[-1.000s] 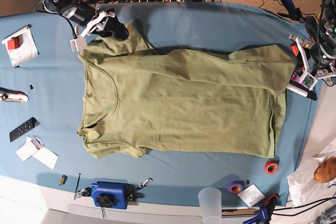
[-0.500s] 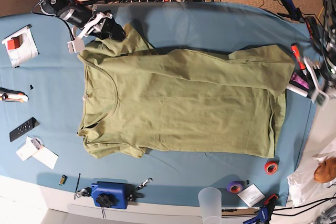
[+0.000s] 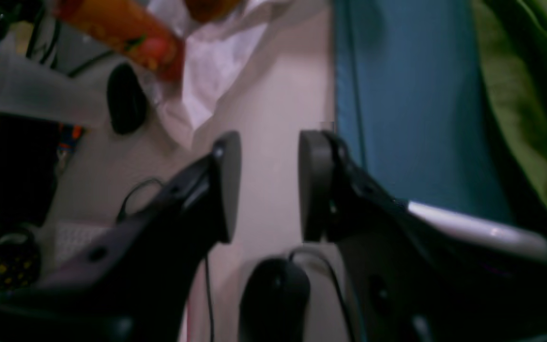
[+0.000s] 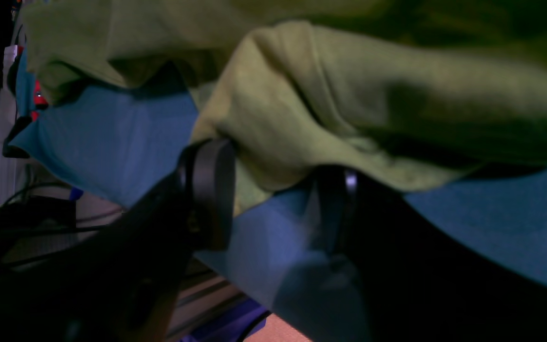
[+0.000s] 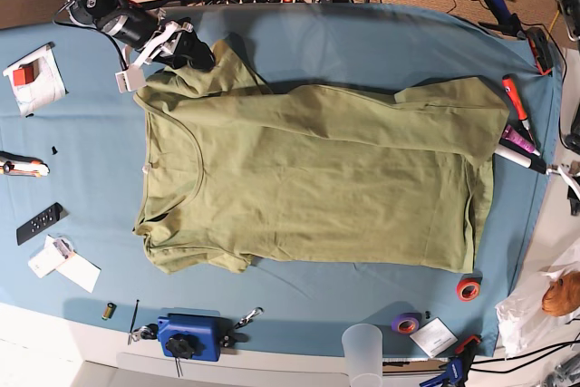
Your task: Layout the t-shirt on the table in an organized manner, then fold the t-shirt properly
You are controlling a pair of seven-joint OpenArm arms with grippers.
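Taking the shirt [image 5: 308,178] as the landmark: nearest the camera side, below its lower edge, a blue device [image 5: 188,336] sits at the counter's [image 5: 362,43] front rim, with a clear cup [image 5: 364,349] to its right, then a purple tape roll [image 5: 405,322] and an orange tape roll [image 5: 468,289] just off the shirt's lower right corner. Left of the collar lie a black remote [image 5: 39,223] and some white cards [image 5: 65,263].

The shirt itself lies spread flat across the middle of the counter, collar to the left, hem to the right, one sleeve bunched at the lower left and the other at the upper left.

Right of the hem, markers [image 5: 517,124] rest near the counter's edge. The left hand [image 3: 266,185] is off that side, past the counter's edge, its fingers [image 3: 226,185] parted with nothing between them.

At the far upper-left sleeve, the right hand [image 4: 273,199] stands about half open at the sleeve's edge, cloth lying between the fingers [image 4: 209,190]; whether it grips the cloth cannot be told. A white card [image 5: 34,79] lies further left.
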